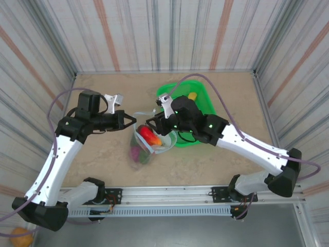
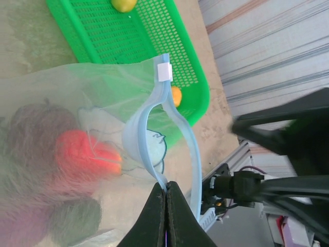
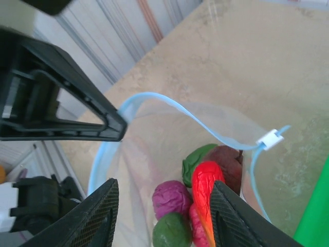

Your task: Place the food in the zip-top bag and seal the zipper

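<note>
The zip-top bag [image 1: 143,150] hangs open in the middle of the table, and my left gripper [image 1: 133,121] is shut on its pale blue zipper [image 2: 181,126] at the rim. Its fingertips [image 2: 165,189] pinch the strip, which loops open with a white slider [image 2: 164,72] at the far end. My right gripper [image 3: 163,218] hovers open over the bag's mouth, nothing between its fingers. Food lies inside the bag: a red piece [image 3: 205,181], a magenta one [image 3: 171,197], green ones [image 3: 172,232], a dark maroon one [image 3: 229,159]. A yellow piece [image 2: 123,4] and an orange piece [image 2: 176,96] lie in the tray.
The green mesh tray [image 1: 203,105] stands just right of the bag, under my right arm [image 1: 241,141]. An orange ball [image 1: 20,236] sits off the table at the bottom left. Corrugated walls close in three sides.
</note>
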### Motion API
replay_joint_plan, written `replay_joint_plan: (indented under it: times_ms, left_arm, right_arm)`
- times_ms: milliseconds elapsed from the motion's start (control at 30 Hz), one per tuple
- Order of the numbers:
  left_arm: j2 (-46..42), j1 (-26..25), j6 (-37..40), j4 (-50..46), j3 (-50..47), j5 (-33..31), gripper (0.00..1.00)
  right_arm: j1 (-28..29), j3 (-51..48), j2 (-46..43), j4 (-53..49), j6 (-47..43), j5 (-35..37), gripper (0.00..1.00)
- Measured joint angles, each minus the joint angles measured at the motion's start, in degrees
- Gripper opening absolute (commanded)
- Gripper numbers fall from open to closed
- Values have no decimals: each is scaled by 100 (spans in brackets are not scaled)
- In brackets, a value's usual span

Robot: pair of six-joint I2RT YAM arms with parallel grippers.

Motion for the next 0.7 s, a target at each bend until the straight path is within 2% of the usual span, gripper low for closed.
replay_joint_plan:
  times_ms: [200,433,567,700]
  left_arm:
    - [2,0,170,-273,162,-278,0]
    - [92,-9,186,-372,356,-286,0]
    - [181,-81,186,-385,424,-304,0]
    - [297,-166,186,-376,426,-297,0]
  right_arm:
    - [-531,7,-625,-741,199,284,43]
    - [-1423,-103,-723,-1816,614,1045,52]
    - [-1718,-105,-374,-2463,911,1394,62]
    - [-1853,-118,216,-2997,1416,1738,67]
